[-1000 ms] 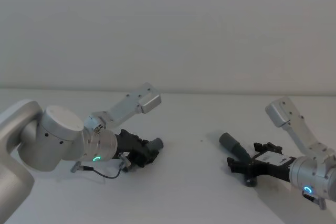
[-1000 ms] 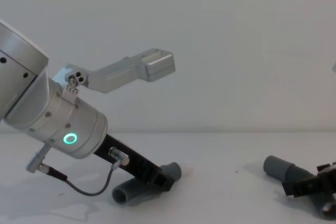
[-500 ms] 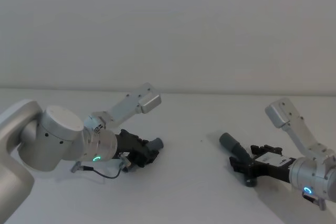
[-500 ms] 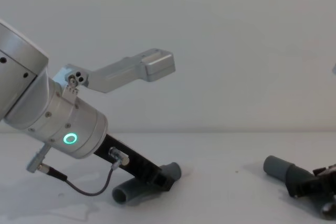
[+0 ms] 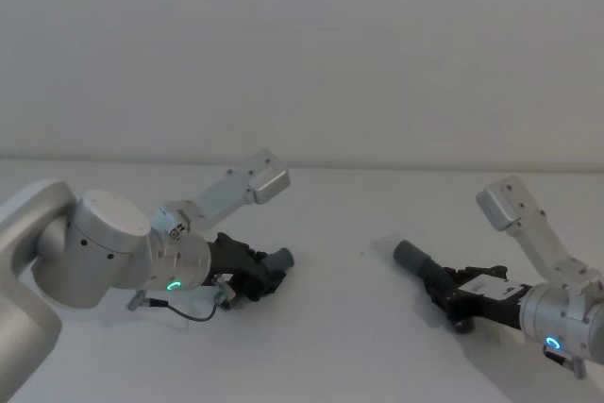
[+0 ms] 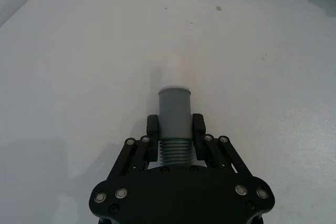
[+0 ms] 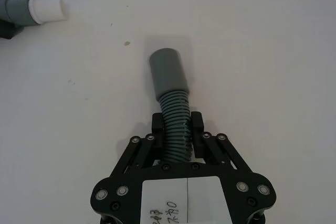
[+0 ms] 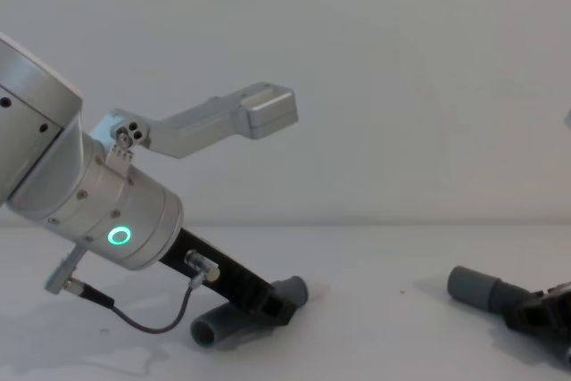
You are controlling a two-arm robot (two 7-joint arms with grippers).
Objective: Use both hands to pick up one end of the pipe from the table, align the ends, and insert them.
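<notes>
On the white table (image 5: 340,346) lie two pieces of the pipe. My left gripper (image 5: 257,277) (image 6: 175,136) is shut on the ribbed part of the left piece (image 8: 217,327), just behind its grey cuff (image 6: 174,106), which ends in a short white tip (image 6: 175,74). The piece rests low on the table. My right gripper (image 5: 451,291) (image 7: 177,128) is shut on the ribbed part of the right piece (image 7: 176,124). Its smooth grey cuff (image 7: 168,72) (image 8: 473,286) points toward the left arm. The two ends are well apart.
A plain white wall stands behind the table. The left arm's silver wrist (image 8: 107,211) with a green ring light and a thin cable (image 8: 152,323) looms at the chest view's left. White table lies between the two pieces.
The right gripper's fingers, spread wide a second ago, have come together on the right piece. That arm drew slightly back. The left arm and its piece have not moved.
</notes>
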